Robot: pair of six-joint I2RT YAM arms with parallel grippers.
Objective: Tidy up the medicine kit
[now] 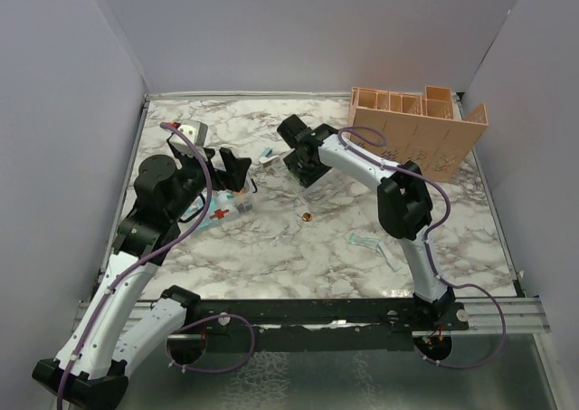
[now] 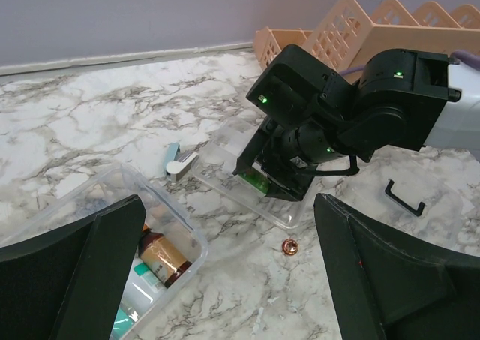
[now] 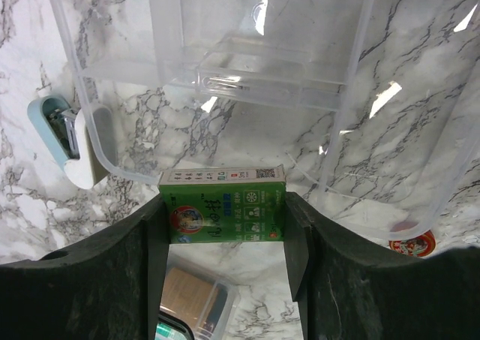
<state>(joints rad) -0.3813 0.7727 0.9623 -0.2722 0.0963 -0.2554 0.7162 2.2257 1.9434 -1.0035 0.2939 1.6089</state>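
Note:
My right gripper (image 3: 223, 218) is shut on a green medicine box (image 3: 223, 209) and holds it just above the near rim of a clear divided tray (image 3: 262, 62). In the left wrist view the green box (image 2: 257, 181) shows under the right gripper (image 2: 279, 176), over the tray (image 2: 225, 148). The clear kit box (image 2: 161, 216) holds a brown bottle (image 2: 161, 257) and other items. In the top view it lies at centre left (image 1: 223, 213). My left gripper (image 2: 232, 280) is open and empty, hovering high above the kit box.
A small copper round piece (image 2: 288, 245) lies on the marble near the tray. A white and blue clip-like item (image 2: 178, 163) lies left of the tray. A black handle (image 2: 403, 197) lies at the right. An orange rack (image 1: 416, 129) stands at the back right. Teal packets (image 1: 366, 241) lie near the right arm.

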